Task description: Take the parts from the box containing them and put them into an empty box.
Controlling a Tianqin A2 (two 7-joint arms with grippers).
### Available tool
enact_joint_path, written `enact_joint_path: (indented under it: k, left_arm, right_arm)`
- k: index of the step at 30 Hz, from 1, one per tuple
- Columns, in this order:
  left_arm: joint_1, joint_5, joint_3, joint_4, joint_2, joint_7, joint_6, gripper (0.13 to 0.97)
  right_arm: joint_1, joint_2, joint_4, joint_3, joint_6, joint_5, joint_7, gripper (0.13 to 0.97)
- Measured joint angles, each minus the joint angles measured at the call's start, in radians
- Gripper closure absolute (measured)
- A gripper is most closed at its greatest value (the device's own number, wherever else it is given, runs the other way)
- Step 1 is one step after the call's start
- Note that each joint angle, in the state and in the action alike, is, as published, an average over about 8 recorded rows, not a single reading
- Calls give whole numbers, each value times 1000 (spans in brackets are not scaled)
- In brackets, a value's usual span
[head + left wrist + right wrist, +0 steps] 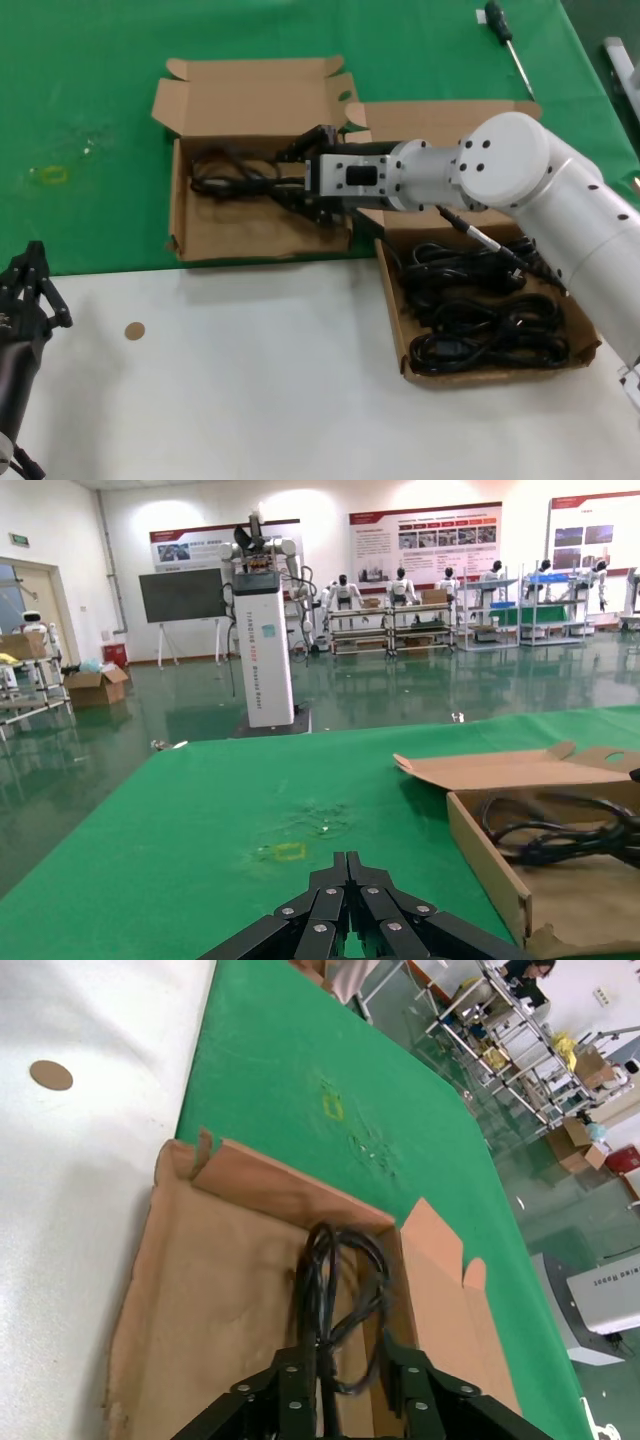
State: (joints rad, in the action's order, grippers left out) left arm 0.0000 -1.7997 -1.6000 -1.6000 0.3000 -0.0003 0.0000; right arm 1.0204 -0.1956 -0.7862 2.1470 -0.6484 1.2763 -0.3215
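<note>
The smaller, taller-walled cardboard box (181, 215) sits on the green cloth with one black cord bundle (225, 176) lying in it. My right gripper (291, 177) reaches into this box, jaws slightly open, at the near end of that bundle. In the right wrist view the cord (335, 1260) lies on the box floor (200, 1290) and runs between the open fingers of the gripper (348, 1352). The larger shallow box (393, 300) at the right holds several cord bundles (480, 315). My left gripper (30, 285) is parked at the lower left, shut and empty.
A green-handled screwdriver (505, 35) lies at the back right on the green cloth. A small brown disc (133, 330) lies on the white table front. The left wrist view shows the smaller box's wall (480, 850) and its cord (560, 830).
</note>
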Motion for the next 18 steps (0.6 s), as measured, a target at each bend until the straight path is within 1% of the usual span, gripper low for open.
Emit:
enact_joint_path:
  k: [6,14,18]
  left_arm:
    - [0,0,0,0,0,0,0,945]
    - [0,0,0,0,0,0,0,945]
    - [0,0,0,0,0,0,0,945]
  right_arm:
    - [-3,-5,-18,2,-1,-8,21,803]
    - [-14,-41,-85,-1,-18,-28,83,662]
    - [-26,-64,-133,-7,-27,-37,123,662]
